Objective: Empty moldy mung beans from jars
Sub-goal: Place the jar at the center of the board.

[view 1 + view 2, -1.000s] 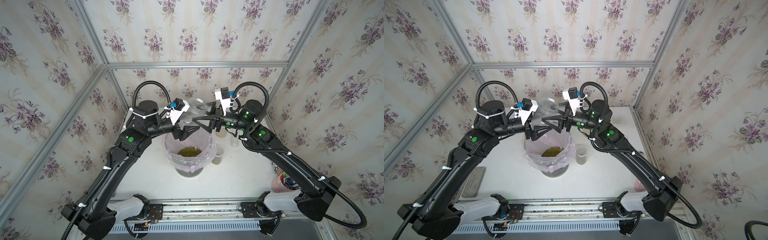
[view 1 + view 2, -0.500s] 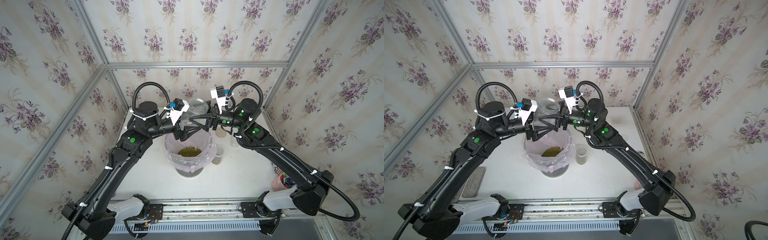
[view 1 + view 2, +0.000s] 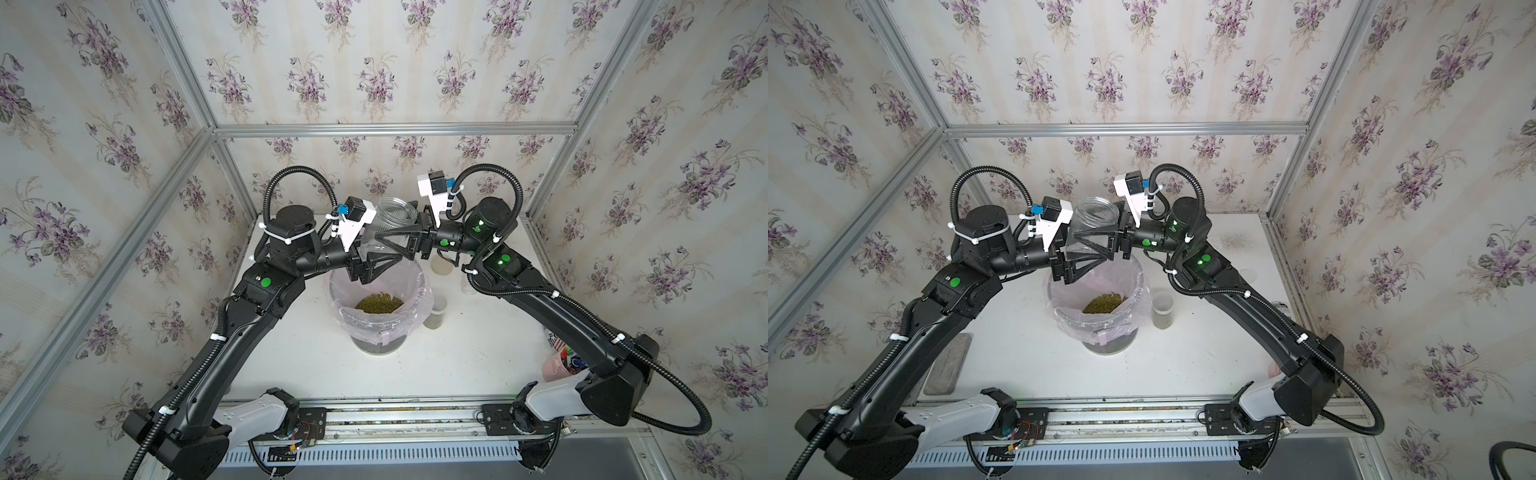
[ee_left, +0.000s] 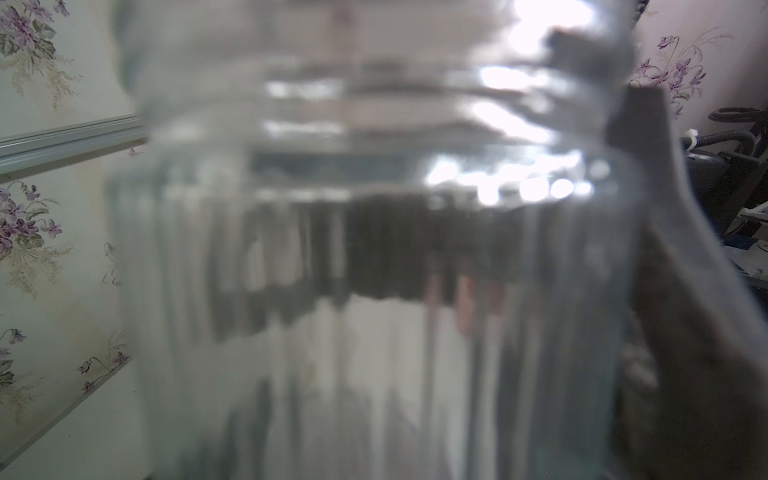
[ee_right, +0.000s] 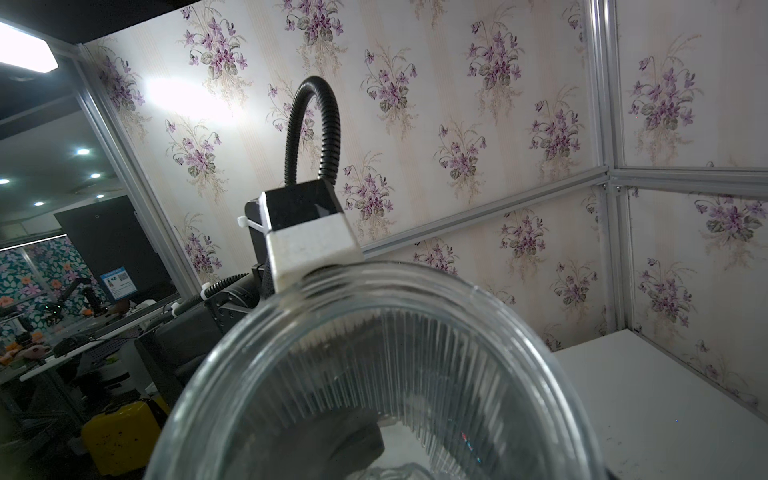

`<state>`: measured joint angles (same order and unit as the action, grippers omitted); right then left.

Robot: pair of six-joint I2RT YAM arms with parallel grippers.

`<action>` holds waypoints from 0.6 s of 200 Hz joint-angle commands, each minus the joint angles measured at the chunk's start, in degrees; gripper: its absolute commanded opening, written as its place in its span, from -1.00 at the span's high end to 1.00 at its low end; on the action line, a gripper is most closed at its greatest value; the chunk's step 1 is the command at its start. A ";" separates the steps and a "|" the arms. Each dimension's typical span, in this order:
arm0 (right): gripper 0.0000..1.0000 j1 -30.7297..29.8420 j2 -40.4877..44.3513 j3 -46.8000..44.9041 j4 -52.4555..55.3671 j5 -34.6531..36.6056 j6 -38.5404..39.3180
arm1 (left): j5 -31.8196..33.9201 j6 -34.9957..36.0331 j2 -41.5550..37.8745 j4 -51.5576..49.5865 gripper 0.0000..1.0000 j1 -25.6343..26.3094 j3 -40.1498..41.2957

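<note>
Room: floral-papered walls (image 3: 374,83) on an aluminium frame close in a white table (image 3: 465,361).
Left gripper (image 3: 380,253): clamped on the ribbed jar (image 3: 392,214), low on its body. In the left wrist view the blurred glass (image 4: 374,249) fills the frame.
Right gripper (image 3: 395,232): its fingers straddle the same jar from the opposite side, higher up. Whether they press the glass cannot be told.
Ribbed jar: lidless, mouth tilted up, aloft between both grippers over the far rim of the bin (image 3: 411,320).
Bin: pink-lined, mid-table, beneath both grippers.
Mung beans (image 3: 379,302): an olive heap in the liner, below the held jar and apart from both grippers.
Small jar (image 3: 436,312): just beside the bin, on the right arm's side.
Pink cup (image 3: 559,365): holds pens, near the right arm's base.
</note>
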<state>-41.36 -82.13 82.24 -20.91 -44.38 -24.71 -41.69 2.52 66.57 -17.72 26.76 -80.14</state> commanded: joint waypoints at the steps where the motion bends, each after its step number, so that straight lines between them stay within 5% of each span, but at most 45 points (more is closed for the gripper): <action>1: -0.37 -0.12 0.31 -0.23 -1.64 0.21 -2.51 | -0.43 2.28 -0.60 5.47 0.83 -0.04 0.09; 54: 0.00 -0.12 0.56 0.13 -0.89 0.70 -1.39 | 1.59 2.59 -1.26 5.54 0.40 0.04 0.60; 57: 0.00 -0.12 0.64 0.12 -0.80 0.76 -1.27 | 1.79 2.62 -1.33 5.56 0.06 0.11 0.62; 58: 0.01 -0.21 0.69 0.12 -0.80 0.78 -1.25 | 1.83 2.64 -1.34 5.57 -0.46 0.03 0.65; 59: 0.01 -0.21 0.76 0.16 -0.76 0.78 -1.23 | 1.81 2.65 -1.34 5.58 -0.73 0.04 0.67; 63: 0.03 -0.20 0.82 0.13 -0.46 0.87 -1.04 | 1.97 2.67 -1.35 5.59 -0.97 0.10 0.68; 120: 0.07 -0.20 2.05 1.51 4.75 4.64 2.96 | 4.06 2.90 -2.72 5.81 -0.99 0.11 2.02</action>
<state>-41.47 -80.97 82.67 -16.32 -42.39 -23.92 -39.11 4.97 64.58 -14.35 26.94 -78.76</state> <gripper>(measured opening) 0.779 0.990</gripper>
